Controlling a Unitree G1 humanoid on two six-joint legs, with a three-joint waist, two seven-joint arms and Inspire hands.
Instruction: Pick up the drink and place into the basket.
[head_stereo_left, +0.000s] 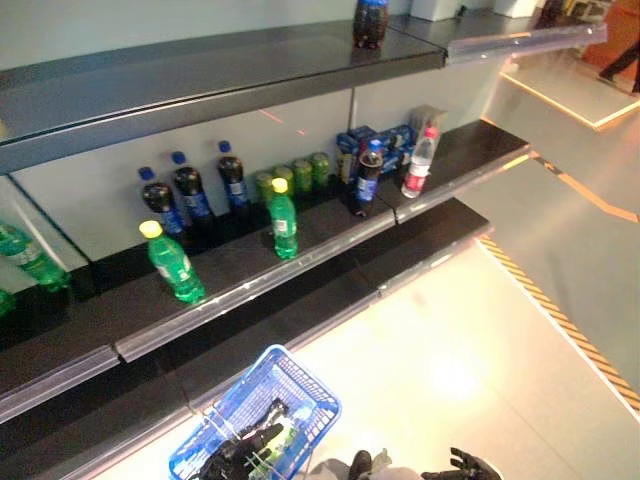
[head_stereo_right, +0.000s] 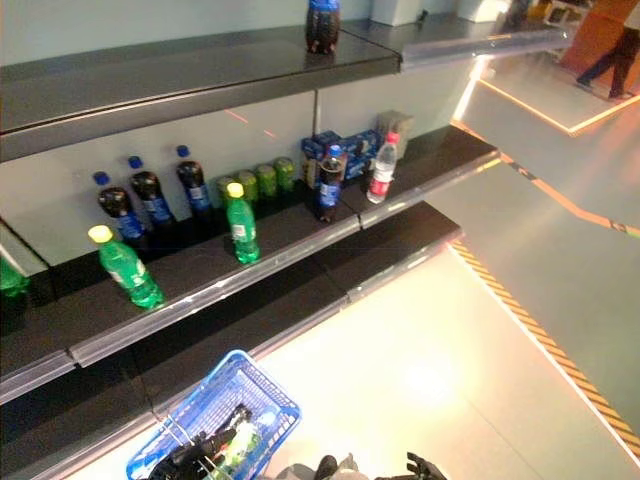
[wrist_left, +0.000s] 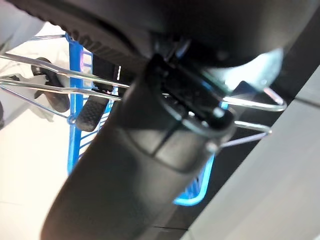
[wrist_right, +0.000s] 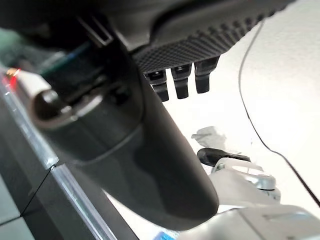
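Shop — shelves (head_stereo_left: 250, 275) of bottled drinks (head_stereo_left: 283, 220)

Lit mostly from 1 o'clock, with a bright band across the floor (head_stereo_left: 560, 95) there. Round glare patch on the floor at 5 o'clock. Streak of glare along the top shelf rail (head_stereo_left: 520, 42) at 1 o'clock. Shelves (head_stereo_left: 60, 340) dim at 9 o'clock, bottom shelf in deep shadow. Bottles (head_stereo_left: 283, 222) evenly lit, weak highlights. Basket (head_stereo_left: 300, 385) bright at 6 o'clock. Left hand (wrist_left: 150, 165) a dark backlit mass in its wrist view; right hand (wrist_right: 150, 160) likewise, floor washed out at 3 o'clock.
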